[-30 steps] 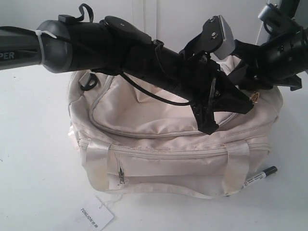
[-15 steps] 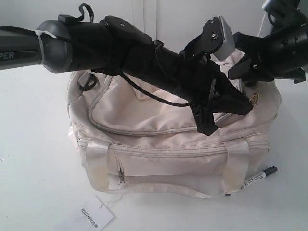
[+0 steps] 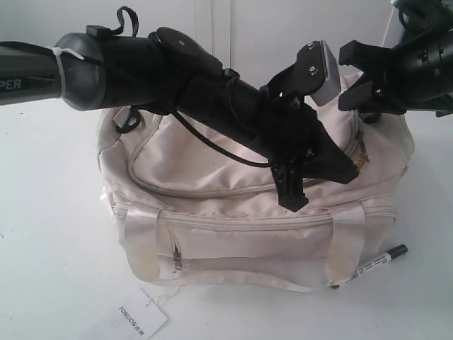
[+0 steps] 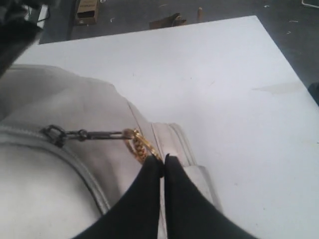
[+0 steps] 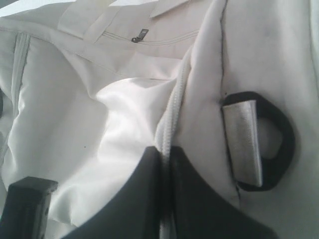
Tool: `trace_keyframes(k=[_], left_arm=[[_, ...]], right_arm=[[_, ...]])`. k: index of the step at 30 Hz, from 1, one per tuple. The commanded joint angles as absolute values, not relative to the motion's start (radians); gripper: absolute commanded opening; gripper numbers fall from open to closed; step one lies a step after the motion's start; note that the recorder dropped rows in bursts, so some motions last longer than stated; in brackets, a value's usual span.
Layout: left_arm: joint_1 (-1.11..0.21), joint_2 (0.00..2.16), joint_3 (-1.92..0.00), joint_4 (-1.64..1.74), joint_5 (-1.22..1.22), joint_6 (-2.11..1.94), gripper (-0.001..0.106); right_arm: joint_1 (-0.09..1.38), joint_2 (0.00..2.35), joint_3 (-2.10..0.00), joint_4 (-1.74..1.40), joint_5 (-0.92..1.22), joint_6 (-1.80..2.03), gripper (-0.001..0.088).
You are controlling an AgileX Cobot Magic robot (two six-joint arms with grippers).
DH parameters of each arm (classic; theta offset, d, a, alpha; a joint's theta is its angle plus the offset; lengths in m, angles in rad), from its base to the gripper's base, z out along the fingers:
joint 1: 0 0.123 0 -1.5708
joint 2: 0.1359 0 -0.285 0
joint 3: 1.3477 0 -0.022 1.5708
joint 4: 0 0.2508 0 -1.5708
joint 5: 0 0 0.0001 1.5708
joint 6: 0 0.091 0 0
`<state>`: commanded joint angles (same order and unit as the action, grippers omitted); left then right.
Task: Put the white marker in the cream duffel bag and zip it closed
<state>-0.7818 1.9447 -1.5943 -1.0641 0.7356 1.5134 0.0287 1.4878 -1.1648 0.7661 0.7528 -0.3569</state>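
The cream duffel bag [image 3: 233, 212] sits in the middle of the white table, its curved top zipper [image 3: 212, 193] running across the upper panel. My left gripper [image 3: 354, 168] reaches across to the bag's right end. In the left wrist view that gripper [image 4: 163, 159] is shut on the gold ring pull [image 4: 138, 145], which hangs on a dark chain. At the bag's upper right my right gripper [image 3: 359, 106] is shut on the bag's zipper edge [image 5: 172, 117], as its wrist view shows at the gripper [image 5: 165, 152]. The white marker [image 3: 374, 262] lies on the table by the bag's front right corner.
A white TONLION paper tag [image 3: 138, 319] lies at the front left. The front pocket's zip pull [image 3: 177, 258] hangs at the left. A black strap ring [image 5: 261, 144] sits beside my right jaws. The table edge [image 4: 289, 55] drops to a dark floor.
My right gripper has shut on the bag's zipper edge and risen slightly. My left gripper, holding the ring pull, has shifted slightly down and left.
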Motion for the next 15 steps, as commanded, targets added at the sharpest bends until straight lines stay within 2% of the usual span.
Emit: trace_keyframes(k=[15], left_arm=[[-0.782, 1.945, -1.594, -0.798, 0.76, 1.297, 0.0]], right_arm=[[0.029, 1.488, -1.165, 0.766, 0.736, -0.363, 0.0]])
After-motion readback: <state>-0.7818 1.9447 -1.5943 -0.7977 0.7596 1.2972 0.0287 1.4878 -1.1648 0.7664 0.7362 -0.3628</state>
